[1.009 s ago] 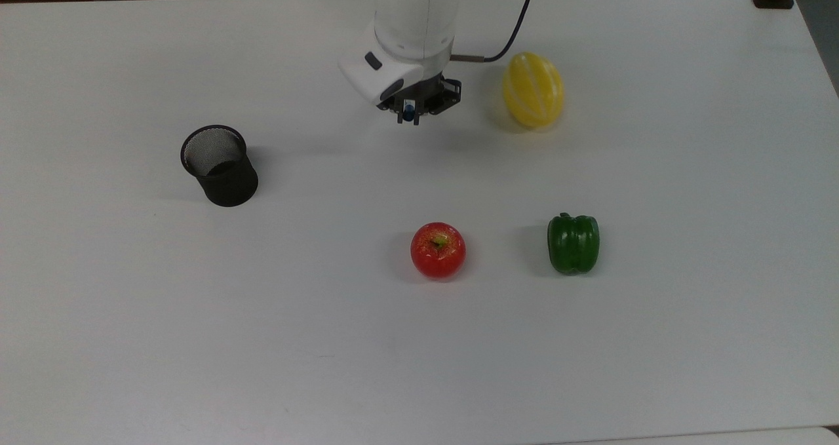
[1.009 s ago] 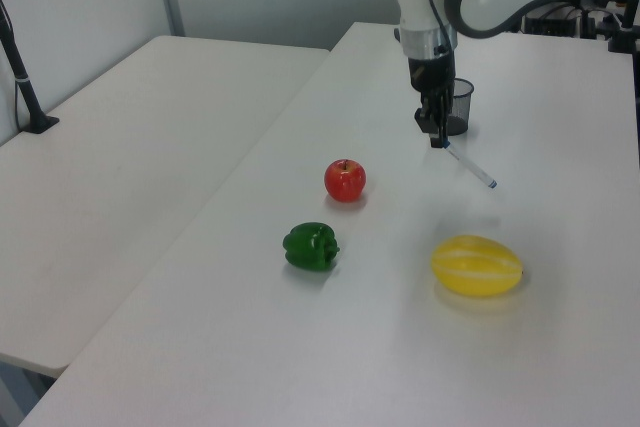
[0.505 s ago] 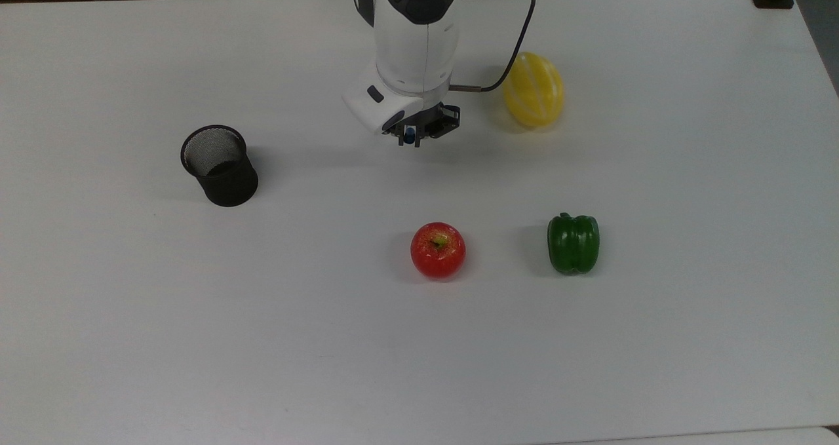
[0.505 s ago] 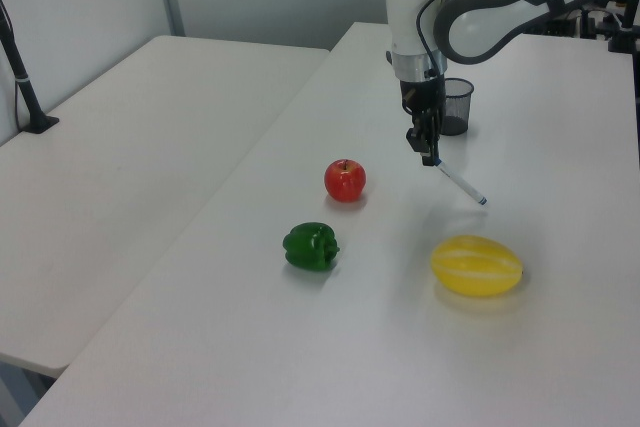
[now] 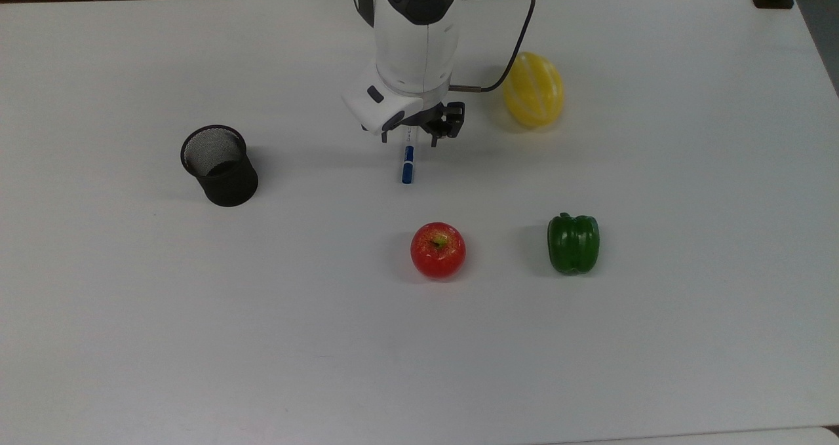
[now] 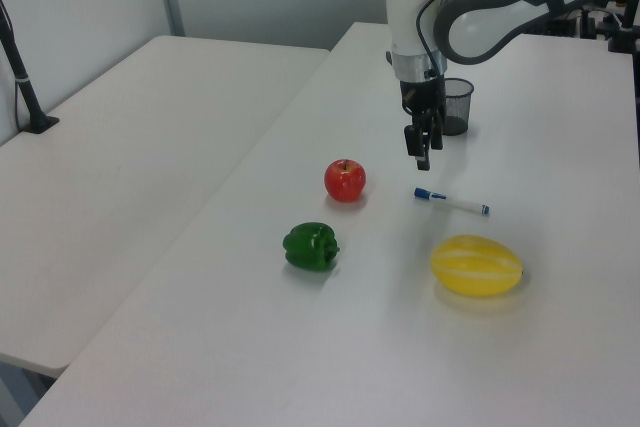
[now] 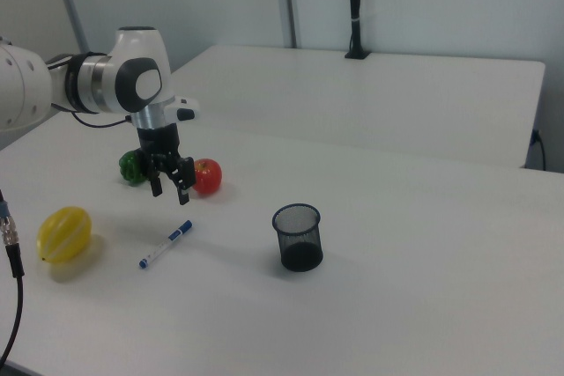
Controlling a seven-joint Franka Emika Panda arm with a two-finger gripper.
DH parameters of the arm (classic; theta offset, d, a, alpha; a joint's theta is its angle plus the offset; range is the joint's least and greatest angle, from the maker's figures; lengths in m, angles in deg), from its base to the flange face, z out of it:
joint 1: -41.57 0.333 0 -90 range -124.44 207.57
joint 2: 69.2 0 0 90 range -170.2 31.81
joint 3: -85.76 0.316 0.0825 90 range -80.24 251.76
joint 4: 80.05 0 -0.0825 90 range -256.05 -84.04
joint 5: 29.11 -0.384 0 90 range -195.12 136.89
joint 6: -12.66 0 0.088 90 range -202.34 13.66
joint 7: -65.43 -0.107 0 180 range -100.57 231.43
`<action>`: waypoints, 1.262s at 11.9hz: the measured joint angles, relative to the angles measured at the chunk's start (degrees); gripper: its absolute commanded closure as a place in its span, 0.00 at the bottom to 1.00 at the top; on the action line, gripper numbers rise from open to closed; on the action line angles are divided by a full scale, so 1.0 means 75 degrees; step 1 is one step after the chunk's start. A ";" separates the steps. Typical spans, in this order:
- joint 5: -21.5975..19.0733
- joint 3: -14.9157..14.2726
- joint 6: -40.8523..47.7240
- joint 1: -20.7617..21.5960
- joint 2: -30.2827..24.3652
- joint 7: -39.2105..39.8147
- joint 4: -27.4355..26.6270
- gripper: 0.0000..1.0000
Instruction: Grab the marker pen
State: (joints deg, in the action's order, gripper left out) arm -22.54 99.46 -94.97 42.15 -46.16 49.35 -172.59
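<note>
Right view, claw spread wide (holding nothing), marker pen flat below it, pepper, apple and melon around

Top view: overhead, looking straight down on the white table. Left view: oblique, from beyond the ribbed yellow melon. Right view: oblique, opposite side, nearer the black mesh cup. All share these items.

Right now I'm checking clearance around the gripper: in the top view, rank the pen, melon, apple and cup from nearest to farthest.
From the gripper:
1. Pen, just below it.
2. Melon, on the top view's right.
3. Apple, further below.
4. Cup, on the top view's left.
</note>
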 measured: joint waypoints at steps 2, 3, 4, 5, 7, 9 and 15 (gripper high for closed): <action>0.0040 0.0000 0.0000 0.0000 -0.0001 0.0000 0.0014 0.00; 0.0116 0.0000 -0.0001 0.0000 -0.0005 0.0000 0.0034 0.00; 0.0174 0.0000 -0.0002 0.0000 -0.0018 0.0000 0.0057 0.00; 0.0240 0.0000 -0.0003 0.0001 -0.0077 0.0000 0.0118 0.00; 0.0366 0.0000 -0.0002 0.0003 -0.0414 0.0054 0.0183 0.00; 0.0389 -0.0035 0.0374 0.0003 -0.0948 0.0492 0.0208 0.00; -0.0176 -0.1220 0.1841 0.0370 -0.2626 0.1337 0.0202 0.00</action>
State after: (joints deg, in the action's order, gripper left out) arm -23.86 90.31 -81.16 44.92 -65.85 59.38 -171.07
